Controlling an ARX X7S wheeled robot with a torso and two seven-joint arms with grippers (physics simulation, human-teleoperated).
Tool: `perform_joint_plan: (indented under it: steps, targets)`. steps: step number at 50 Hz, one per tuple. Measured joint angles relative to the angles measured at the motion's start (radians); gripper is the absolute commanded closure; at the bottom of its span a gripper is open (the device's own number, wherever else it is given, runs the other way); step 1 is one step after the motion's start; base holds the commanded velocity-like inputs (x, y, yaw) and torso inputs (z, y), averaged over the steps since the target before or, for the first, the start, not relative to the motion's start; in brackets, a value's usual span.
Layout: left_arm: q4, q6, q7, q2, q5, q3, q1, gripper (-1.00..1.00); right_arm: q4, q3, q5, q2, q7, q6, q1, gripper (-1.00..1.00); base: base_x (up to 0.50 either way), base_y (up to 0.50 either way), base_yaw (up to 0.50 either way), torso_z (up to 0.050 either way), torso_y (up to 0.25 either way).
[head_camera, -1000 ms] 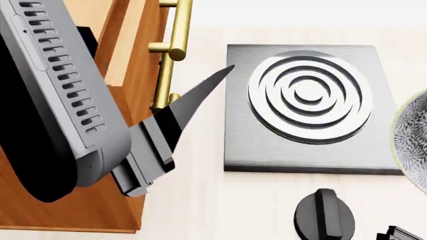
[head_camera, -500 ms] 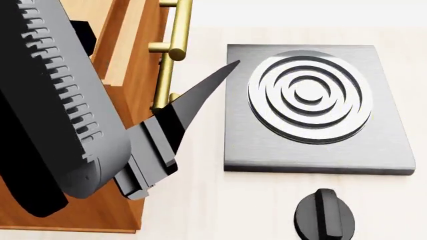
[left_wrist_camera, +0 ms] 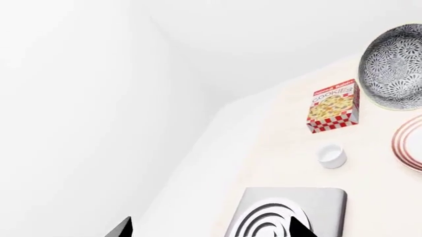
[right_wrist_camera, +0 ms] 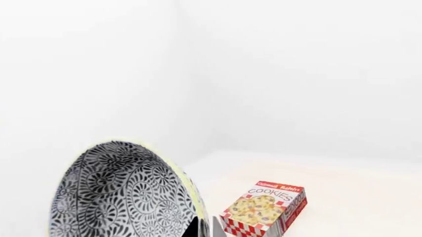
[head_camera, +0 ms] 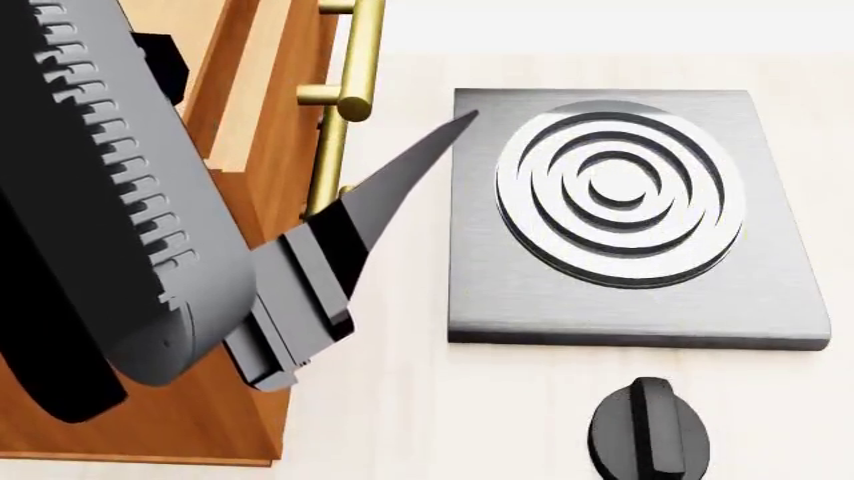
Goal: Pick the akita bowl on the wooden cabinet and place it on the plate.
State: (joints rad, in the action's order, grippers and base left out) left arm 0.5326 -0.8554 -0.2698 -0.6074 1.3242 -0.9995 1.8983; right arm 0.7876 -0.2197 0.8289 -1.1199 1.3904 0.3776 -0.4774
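- The right gripper (right_wrist_camera: 205, 228) is clamped on the rim of the bowl (right_wrist_camera: 122, 195), holding it tilted in the air, off the cabinet (head_camera: 254, 150).
- Carry it over the plate (left_wrist_camera: 410, 148), level it, lower it onto the centre, then let go.
- The left gripper (left_wrist_camera: 207, 228) has its fingers apart and empty, near the stove (head_camera: 614, 215).
- The box (right_wrist_camera: 264, 206) reads "COOKIES".
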Motion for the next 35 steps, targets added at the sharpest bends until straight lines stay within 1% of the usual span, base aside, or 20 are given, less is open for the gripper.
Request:
perform_joint_plan:
  steps: [9, 17, 26, 35]
  targets:
    - [0.003, 0.001, -0.003, -0.006, 0.002, 0.003, -0.002, -1.00, -0.011, -0.081, 0.062, 0.052, -0.032, 0.048, -0.064, 1.00, 0.00, 0.00, 0.00, 0.001, 0.000]
    - [0.007, 0.002, -0.008, -0.012, 0.004, 0.005, -0.006, -1.00, -0.022, -0.139, 0.184, 0.100, -0.126, 0.131, -0.111, 1.00, 0.00, 0.00, 0.00, 0.000, 0.001]
    - [0.010, 0.004, -0.010, -0.017, 0.002, 0.005, -0.011, -1.00, -0.045, -0.161, 0.290, 0.133, -0.219, 0.189, -0.132, 1.00, 0.00, 0.00, 0.00, 0.000, 0.000]
    - [0.012, 0.008, -0.009, -0.021, -0.003, 0.004, -0.018, -1.00, -0.060, -0.172, 0.362, 0.140, -0.280, 0.212, -0.135, 1.00, 0.00, 0.00, 0.00, 0.000, 0.000]
